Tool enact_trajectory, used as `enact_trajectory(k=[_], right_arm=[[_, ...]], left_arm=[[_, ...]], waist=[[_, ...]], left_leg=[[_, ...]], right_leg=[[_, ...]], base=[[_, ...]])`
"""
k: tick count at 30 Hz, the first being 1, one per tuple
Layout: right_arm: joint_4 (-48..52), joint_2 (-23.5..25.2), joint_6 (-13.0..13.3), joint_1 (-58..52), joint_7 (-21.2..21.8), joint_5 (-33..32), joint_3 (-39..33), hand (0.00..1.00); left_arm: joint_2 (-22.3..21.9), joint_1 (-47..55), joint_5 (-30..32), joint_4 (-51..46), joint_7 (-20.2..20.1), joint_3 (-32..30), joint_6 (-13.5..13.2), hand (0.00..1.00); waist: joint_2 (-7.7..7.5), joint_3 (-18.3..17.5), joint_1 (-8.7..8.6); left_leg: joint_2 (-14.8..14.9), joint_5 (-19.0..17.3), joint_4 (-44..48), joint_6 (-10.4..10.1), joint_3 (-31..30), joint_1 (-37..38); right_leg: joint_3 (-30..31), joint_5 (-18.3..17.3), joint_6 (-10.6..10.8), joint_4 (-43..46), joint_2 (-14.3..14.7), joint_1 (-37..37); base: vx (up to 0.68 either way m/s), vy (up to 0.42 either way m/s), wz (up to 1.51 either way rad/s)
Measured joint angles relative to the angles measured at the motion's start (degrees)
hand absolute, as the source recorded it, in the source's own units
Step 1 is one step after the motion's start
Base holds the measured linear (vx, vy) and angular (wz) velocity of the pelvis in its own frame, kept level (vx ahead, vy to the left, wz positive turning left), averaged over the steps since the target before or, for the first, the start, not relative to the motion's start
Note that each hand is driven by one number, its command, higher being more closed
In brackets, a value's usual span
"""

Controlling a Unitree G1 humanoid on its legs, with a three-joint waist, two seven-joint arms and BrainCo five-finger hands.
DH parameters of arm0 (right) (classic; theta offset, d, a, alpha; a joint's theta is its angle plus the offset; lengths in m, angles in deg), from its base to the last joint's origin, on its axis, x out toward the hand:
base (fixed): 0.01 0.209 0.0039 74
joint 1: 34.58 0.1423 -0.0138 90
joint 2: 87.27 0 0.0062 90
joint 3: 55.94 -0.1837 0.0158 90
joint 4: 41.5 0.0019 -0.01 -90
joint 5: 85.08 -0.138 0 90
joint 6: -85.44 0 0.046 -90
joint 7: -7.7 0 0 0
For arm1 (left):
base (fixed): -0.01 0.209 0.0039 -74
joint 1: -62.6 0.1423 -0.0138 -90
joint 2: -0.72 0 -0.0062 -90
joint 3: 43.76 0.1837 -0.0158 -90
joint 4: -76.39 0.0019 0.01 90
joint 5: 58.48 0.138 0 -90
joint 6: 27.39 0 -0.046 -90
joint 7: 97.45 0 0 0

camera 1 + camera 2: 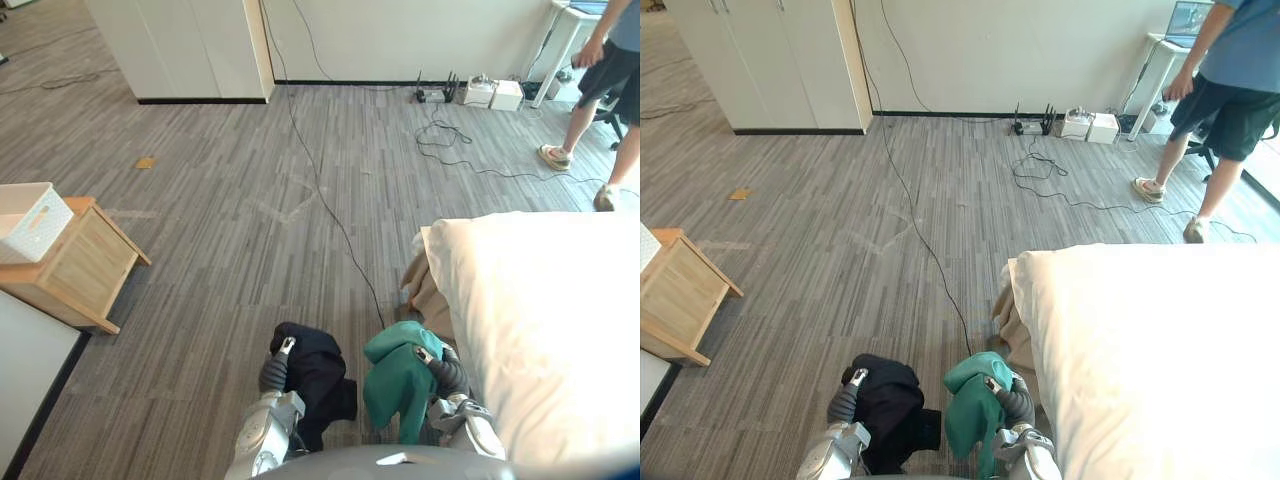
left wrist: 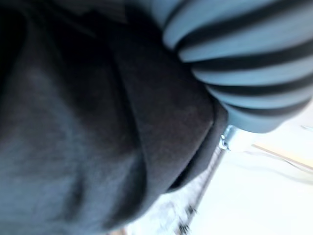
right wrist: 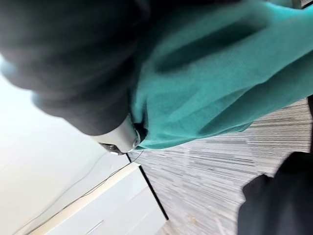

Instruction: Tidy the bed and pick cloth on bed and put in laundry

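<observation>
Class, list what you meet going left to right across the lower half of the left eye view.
Wooden bedside table → black cloth → green cloth → bed.

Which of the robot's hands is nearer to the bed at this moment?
Right. The right hand, holding the green cloth, is close beside the edge of the bed. The left hand, holding the black cloth, is farther to the left, over the floor.
</observation>
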Motion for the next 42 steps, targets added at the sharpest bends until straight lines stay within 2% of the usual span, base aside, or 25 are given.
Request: enact_trajectory(k=[2, 5, 8, 10, 13, 18, 20, 21, 22, 23, 24, 25, 26, 27, 28, 29, 32, 34, 35, 36, 37, 38, 39, 40, 42], right_arm=[[1.4, -0.2, 0.0, 0.6, 0.0, -0.1, 0.0, 1.0], [3.1, -1.7, 0.0, 0.9, 1.2, -0.1, -0.2, 1.0], [3.1, -2.2, 0.0, 1.5, 2.1, -0.1, -0.9, 1.0], [3.1, -2.2, -0.3, 1.6, 3.2, 0.0, -1.5, 1.0], [2.7, -2.6, -1.6, 1.4, 3.7, 0.1, -1.6, 1.0], [2.5, -2.7, -1.9, 0.6, 3.7, 1.8, -0.9, 1.0], [2.0, -3.0, -2.0, 0.7, 3.7, 2.4, -1.3, 1.0], [1.7, -3.2, -2.7, 0.6, 3.4, 3.0, -1.5, 1.0], [1.6, -3.4, -3.0, 0.9, 3.0, 3.5, -2.0, 1.0], [1.6, -3.3, -3.1, 1.1, 2.9, 3.6, -2.0, 1.0], [1.6, -2.9, -3.1, 1.0, 2.9, 3.7, -2.0, 1.0], [1.4, -2.2, -3.1, 1.0, 2.8, 3.8, -2.0, 1.0], [1.4, -2.3, -3.1, 0.7, 2.8, 3.8, -2.0, 1.0], [1.4, -2.3, -3.1, 0.5, 2.8, 3.8, -1.9, 1.0], [1.1, -2.3, -3.1, 0.0, 2.8, 3.7, -1.8, 1.0], [1.2, -2.2, -2.9, -0.6, 2.8, 3.7, -0.9, 1.0], [1.4, -2.1, -2.9, -1.9, 2.8, 3.5, -0.8, 1.0], [1.7, -2.2, -2.7, -2.6, 2.7, 3.2, -0.7, 1.0], [1.8, -2.2, -2.7, -2.6, 2.7, 3.2, -0.7, 1.0], [2.3, -1.9, -2.7, -3.0, 2.7, 3.1, -0.2, 1.0], [3.5, -1.8, -2.4, -4.2, 2.7, 3.1, 0.4, 1.0], [4.5, -2.1, -2.2, -5.3, 2.6, 3.1, 1.2, 1.0], [4.5, -2.5, -2.3, -5.0, 2.4, 3.2, 1.3, 1.0], [5.0, -2.5, -2.3, -3.7, 2.3, 3.2, 1.4, 1.0], [5.4, -2.3, -2.2, -3.2, 2.1, 3.1, 1.4, 1.0]], left_arm=[[0.0, -0.7, 0.0, -0.4, 0.4, -0.9, -1.1, 1.0], [-0.4, -0.1, 2.1, -0.4, 0.3, -1.1, -1.3, 1.0], [-0.4, -0.2, 2.1, -0.4, 0.2, -1.0, -1.6, 1.0], [-0.4, -0.8, 2.9, -0.4, 0.2, -1.0, -1.8, 1.0], [-0.4, -1.5, 3.2, -0.2, 0.3, -0.3, -1.8, 1.0], [0.3, -1.7, 3.1, -0.1, -0.3, -0.3, -1.8, 1.0], [0.4, -1.2, 3.1, -0.2, -1.0, -0.4, -1.8, 1.0], [0.7, -0.1, 3.1, -0.4, -1.3, -0.4, -1.6, 1.0], [0.6, 0.3, 3.1, -0.8, -1.9, -0.2, -1.6, 1.0], [0.7, 0.0, 3.1, -0.8, -2.2, -0.2, -1.5, 1.0], [1.4, 0.2, 3.1, -1.0, -2.4, -0.3, -1.5, 1.0], [2.3, 0.4, 3.2, -1.6, -2.6, -0.2, -1.5, 1.0], [2.8, 0.7, 3.7, -1.8, -2.5, 1.3, -1.5, 1.0], [2.8, 0.8, 3.8, -1.8, -2.5, 1.9, -1.5, 1.0], [2.9, 0.8, 4.2, -1.9, -2.4, 2.4, -1.5, 1.0], [3.0, 0.2, 4.2, -1.9, -2.0, 2.4, -1.5, 1.0], [2.9, -0.9, 4.2, -1.8, -2.0, 3.2, -1.3, 1.0], [2.7, -2.3, 4.3, -1.1, -2.1, 3.8, -1.1, 1.0], [2.6, -2.4, 4.3, -0.8, -2.1, 3.8, -1.1, 1.0], [2.8, -2.3, 4.3, -0.8, -2.1, 3.8, -1.3, 1.0], [3.0, -1.7, 4.3, -1.0, -2.1, 3.8, -1.4, 1.0], [2.1, -1.8, 4.3, 0.2, -2.1, 3.8, -1.3, 1.0], [1.6, -1.5, 4.3, 0.1, -2.1, 3.9, -1.4, 1.0], [0.7, -0.9, 4.4, -0.3, -2.3, 4.2, -1.6, 1.0], [0.7, -0.6, 4.4, -0.2, -2.5, 4.4, -1.6, 1.0]], waist=[[-0.49, 2.5, 1.58], [0.31, 4.5, 1.99], [0.67, 4.8, 2.41], [1.58, 4.8, 2.28], [2.4, 4.9, 2.32], [2.62, 4.7, 2.5], [1.87, 4.1, 3.04], [1.81, 3.0, 2.97], [1.8, 2.6, 2.73], [1.14, 2.6, 2.8], [0.63, 2.5, 3.08], [-0.27, 3.0, 3.11], [-1.27, 3.2, 2.61], [-1.3, 3.3, 2.36], [-0.8, 3.6, 1.88], [-1.22, 3.8, 1.64], [-0.99, 4.0, 0.34], [0.4, 4.8, -0.95], [0.64, 4.9, -0.96], [0.78, 4.9, -0.78], [0.16, 4.5, -0.71], [1.51, 4.7, -1.02], [2.63, 4.6, -0.49], [2.94, 4.6, -0.2], [3.08, 4.6, -0.75]], left_leg=[[2.4, -6.4, 17.2, -1.0, -0.3, -7.6], [4.9, -8.0, 32.8, -2.0, -1.6, -13.1], [4.4, -8.0, 29.9, -2.0, -1.7, -11.3], [3.4, -7.7, 19.3, -1.6, -1.7, -6.7], [2.6, -5.4, 11.8, -0.7, -1.4, -4.7], [2.3, -5.7, 10.9, -0.3, 0.2, -4.7], [1.6, -6.9, 11.6, 0.5, 1.5, -5.0], [0.6, -8.6, 11.9, 1.6, 1.5, -4.7], [0.6, -9.7, 12.6, 1.6, 1.2, -4.1], [0.3, -10.1, 13.1, 1.6, 1.4, -3.8], [-0.1, -10.7, 13.1, 1.8, 1.4, -3.3], [-1.1, -11.0, 12.2, 2.0, 1.1, -1.4], [-2.2, -11.3, 10.5, 2.5, -0.3, 1.1], [-2.2, -11.4, 10.2, 2.8, -0.7, 1.8], [-1.9, -12.0, 10.1, 3.6, -2.3, 3.3], [-1.5, -12.8, 10.1, 3.5, -3.9, 4.2], [-0.5, -13.5, 9.8, 2.7, -7.1, 5.8], [1.7, -15.2, 9.6, 1.4, -9.8, 8.8], [2.2, -15.4, 9.6, 1.1, -9.8, 9.4], [3.1, -16.4, 9.4, -0.5, -9.5, 10.9], [3.2, -17.7, 9.2, -2.4, -9.3, 12.2], [5.5, -19.7, 8.9, -4.2, -9.4, 14.7], [6.5, -19.3, 9.0, -4.8, -8.5, 15.0], [7.2, -16.8, 10.6, -5.0, -6.4, 14.5], [8.1, -15.3, 14.0, -4.8, -6.6, 13.2]], right_leg=[[-0.8, 0.0, -0.1, 0.0, 0.4, 0.8], [-1.1, -0.9, -0.8, 0.0, 1.4, 3.4], [-0.5, -0.9, -0.8, -0.7, 1.3, 3.8], [-0.6, 0.6, -0.8, -2.4, 1.8, 3.9], [-0.7, 2.9, -1.0, -5.8, 2.0, 4.0], [0.2, 1.9, -0.7, -4.2, 1.5, 2.8], [1.9, -1.8, 0.1, 1.1, 0.1, -0.5], [2.1, -4.2, 3.8, 3.1, -0.6, -0.2], [4.6, -6.7, 5.9, 18.2, -1.4, -4.9], [5.4, -6.4, 5.8, 23.9, -2.2, -7.9], [5.8, -4.4, 7.3, 33.1, -3.7, -12.4], [4.3, -0.2, 5.9, 41.9, -6.6, -15.6], [2.8, 6.8, 3.9, 49.7, -9.5, -18.6], [2.6, 10.1, 3.5, 51.8, -10.1, -19.6], [2.8, 8.3, 3.6, 55.8, -9.9, -22.0], [2.7, 2.4, 3.4, 55.7, -8.5, -24.2], [1.4, -2.5, 3.2, 46.4, -5.6, -25.9], [1.1, -1.0, 1.7, 27.4, -2.7, -25.7], [1.2, 0.5, 1.3, 23.0, -2.1, -25.3], [1.9, 5.1, 1.3, 12.6, -1.2, -24.0], [2.8, 8.7, 1.0, 8.2, -1.2, -23.7], [2.3, 13.6, -3.3, 11.2, 0.3, -23.3], [2.2, 12.1, -3.0, 12.6, 1.1, -23.6], [2.2, 7.0, -4.3, 18.4, 1.2, -26.0], [1.2, 3.4, -5.1, 21.3, 1.7, -26.2]], base=[[0.03, -0.015, 0.11], [-0.01, -0.019, 0.04], [0.0, -0.004, -0.07], [0.01, -0.005, 0.02], [-0.02, -0.001, 0.03], [-0.05, -0.002, -0.1], [0.0, 0.074, -0.22], [0.08, 0.045, 0.08], [0.11, 0.033, 0.09], [0.12, 0.016, -0.04], [0.14, 0.095, 0.02], [0.19, 0.116, 0.24], [0.2, 0.106, 0.41], [0.23, 0.06, 0.46], [0.27, 0.029, 0.52], [0.28, 0.007, 0.53], [0.36, -0.088, 0.73], [0.41, -0.189, 0.82], [0.44, -0.242, 0.62], [0.37, -0.208, 0.46], [0.59, -0.349, 0.58], [0.4, -0.238, 0.34], [0.53, -0.336, 0.09], [0.47, -0.326, -0.03], [0.43, -0.344, 0.1]])
